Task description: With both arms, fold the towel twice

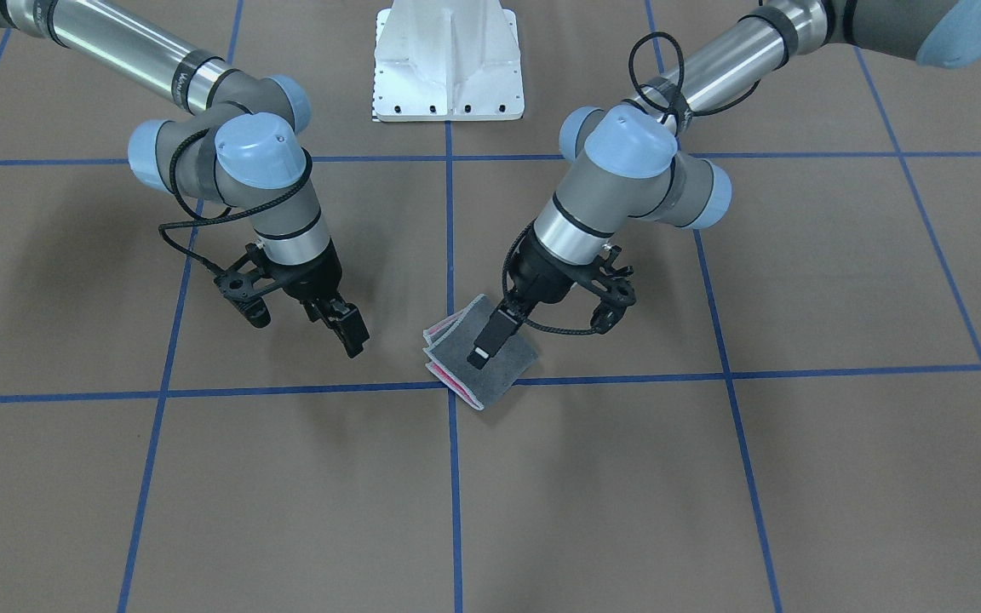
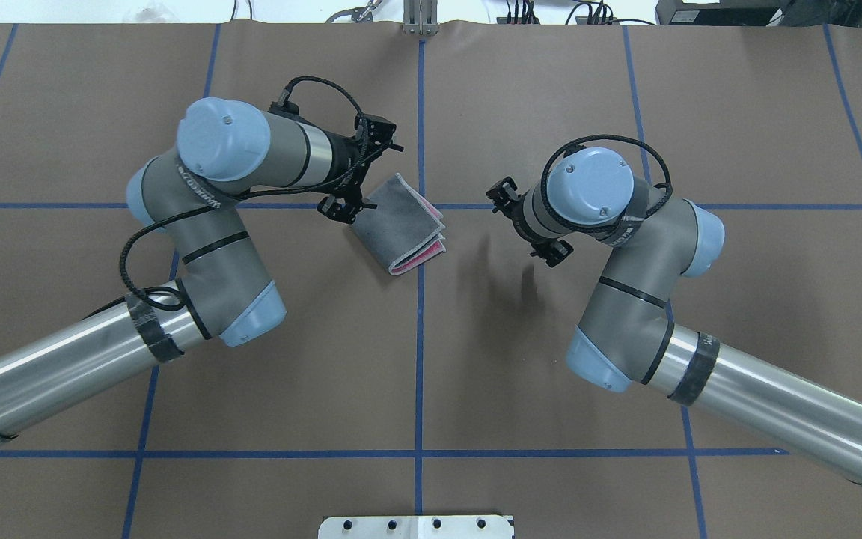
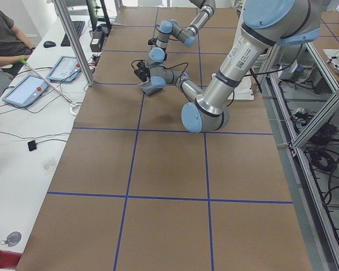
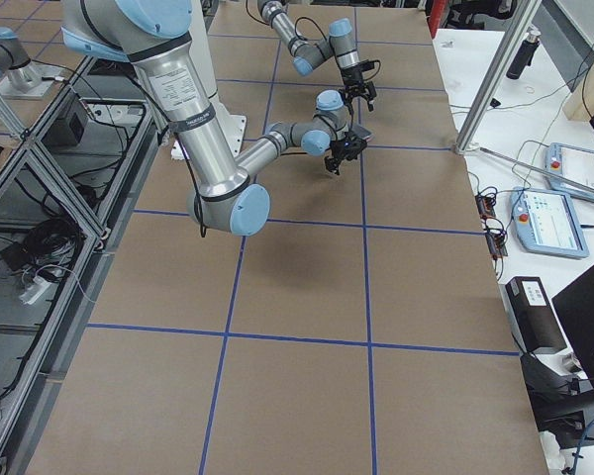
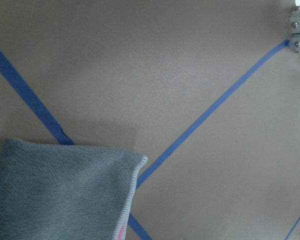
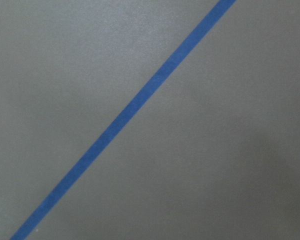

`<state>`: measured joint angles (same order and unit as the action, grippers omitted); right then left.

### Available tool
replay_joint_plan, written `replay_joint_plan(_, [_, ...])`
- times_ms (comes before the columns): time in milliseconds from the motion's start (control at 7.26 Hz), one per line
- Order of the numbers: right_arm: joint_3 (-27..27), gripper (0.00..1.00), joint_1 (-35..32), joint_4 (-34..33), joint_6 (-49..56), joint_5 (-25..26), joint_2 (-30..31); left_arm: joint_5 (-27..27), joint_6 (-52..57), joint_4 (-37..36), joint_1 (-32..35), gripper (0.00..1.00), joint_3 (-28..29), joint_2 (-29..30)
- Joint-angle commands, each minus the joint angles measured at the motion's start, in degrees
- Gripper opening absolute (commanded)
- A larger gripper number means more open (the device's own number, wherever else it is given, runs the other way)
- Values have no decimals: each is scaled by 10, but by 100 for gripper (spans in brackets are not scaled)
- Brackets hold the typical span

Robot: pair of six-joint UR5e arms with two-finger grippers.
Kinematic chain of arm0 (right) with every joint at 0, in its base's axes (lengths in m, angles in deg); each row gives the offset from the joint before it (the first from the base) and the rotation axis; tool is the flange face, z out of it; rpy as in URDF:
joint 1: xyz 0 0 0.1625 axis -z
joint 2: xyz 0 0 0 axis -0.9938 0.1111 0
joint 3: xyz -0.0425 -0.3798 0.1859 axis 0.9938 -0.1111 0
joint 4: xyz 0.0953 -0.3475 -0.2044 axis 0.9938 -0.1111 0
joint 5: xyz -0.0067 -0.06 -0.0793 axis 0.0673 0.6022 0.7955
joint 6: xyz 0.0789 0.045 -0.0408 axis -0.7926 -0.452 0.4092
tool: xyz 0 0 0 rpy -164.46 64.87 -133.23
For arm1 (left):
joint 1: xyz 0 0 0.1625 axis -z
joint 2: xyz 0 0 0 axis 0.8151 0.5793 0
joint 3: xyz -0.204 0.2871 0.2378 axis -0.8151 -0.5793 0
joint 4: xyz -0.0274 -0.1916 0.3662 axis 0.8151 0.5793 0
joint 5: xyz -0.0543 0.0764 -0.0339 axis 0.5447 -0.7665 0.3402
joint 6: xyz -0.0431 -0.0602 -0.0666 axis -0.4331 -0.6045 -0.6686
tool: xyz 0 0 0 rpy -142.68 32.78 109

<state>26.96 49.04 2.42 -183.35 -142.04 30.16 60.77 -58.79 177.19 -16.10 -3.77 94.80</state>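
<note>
Small square terry towel (image 1: 509, 375), folded into a compact stack, lies flat on the brown counter (image 1: 627, 494) approx. at centre, over a crossing of blue tape lines (image 1: 455, 477). Dark grey face is up; pink shows btwn layers at the open edges, w/ light grey stitching. Left arm (image 1: 627, 179), a silver-grey tube w/ light-blue joint caps, leans over it. The black two-finger left hand (image 1: 482, 353) points down at the towel's top. It isn't touching the towel, and fingers apart or together can't be told. Right arm (image 1: 261, 170) holds the right hand (image 1: 356, 345) above bare counter, near the towel but apart from it; its finger state also can't be told.
</note>
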Motion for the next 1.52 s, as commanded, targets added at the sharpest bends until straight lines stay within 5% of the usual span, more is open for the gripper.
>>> replay_joint_plan(0, [-79,100,0,57,-2,15,-56,45,15,2,21,100,-84,-87])
replay_joint_plan(827, [-93,88,28,112,195,29,-77,45,37,-2,25,100,-116,-115])
replay_joint_plan(1378, [-142,63,27,192,212,32,-93,44,37,-4,25,100,-116,-113])
